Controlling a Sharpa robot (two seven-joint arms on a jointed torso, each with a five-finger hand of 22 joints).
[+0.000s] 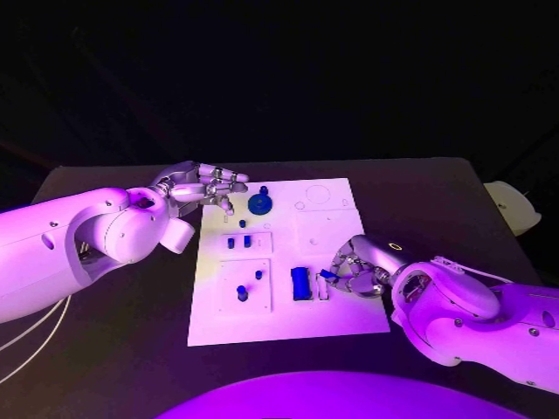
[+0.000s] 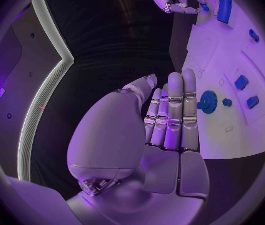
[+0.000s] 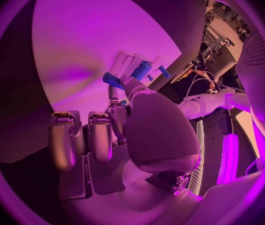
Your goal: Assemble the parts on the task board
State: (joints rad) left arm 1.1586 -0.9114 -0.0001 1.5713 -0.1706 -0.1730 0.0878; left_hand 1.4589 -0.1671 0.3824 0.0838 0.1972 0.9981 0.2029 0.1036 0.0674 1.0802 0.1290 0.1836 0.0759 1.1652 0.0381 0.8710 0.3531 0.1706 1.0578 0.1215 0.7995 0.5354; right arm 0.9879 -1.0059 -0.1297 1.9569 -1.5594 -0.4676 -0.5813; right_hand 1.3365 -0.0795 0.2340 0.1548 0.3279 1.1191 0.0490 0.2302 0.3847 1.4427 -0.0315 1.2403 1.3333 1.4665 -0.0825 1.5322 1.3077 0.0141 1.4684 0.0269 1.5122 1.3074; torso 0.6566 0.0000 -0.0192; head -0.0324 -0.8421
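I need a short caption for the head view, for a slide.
Two robot hands work at the white task board: left hand near the blue gear, right hand beside blue parts.

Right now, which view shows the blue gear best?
The left wrist view: the gear sits close and unobstructed beside the left hand. The head view shows it small, near that hand's fingers. I cannot pick it out in the right wrist view.

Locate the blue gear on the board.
In the head view, the blue gear sits at the task board's far edge, left of centre, beside the left hand.
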